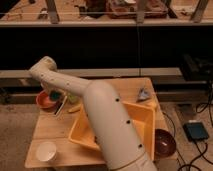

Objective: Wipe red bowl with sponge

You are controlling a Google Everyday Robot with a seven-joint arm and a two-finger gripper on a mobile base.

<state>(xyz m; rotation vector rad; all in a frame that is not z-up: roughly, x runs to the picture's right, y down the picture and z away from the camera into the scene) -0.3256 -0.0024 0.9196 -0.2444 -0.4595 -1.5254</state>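
You have the bowl (pixel 45 101) at the surface's (pixel 55 132) left edge with the sponge (pixel 54 94) held over it, and the gripper (pixel 60 106) just right of it. The tray (pixel 145 117) lies mid-surface, a cup (pixel 46 151) at front left, a second bowl (pixel 163 143) at front right.

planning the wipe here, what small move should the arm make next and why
Probably ease the gripper slightly down and leftward in the view, into the round red bowl. It hangs at the bowl's right rim, with what looks like a small teal sponge over the bowl's inside; whether that touches the bowl cannot be told.
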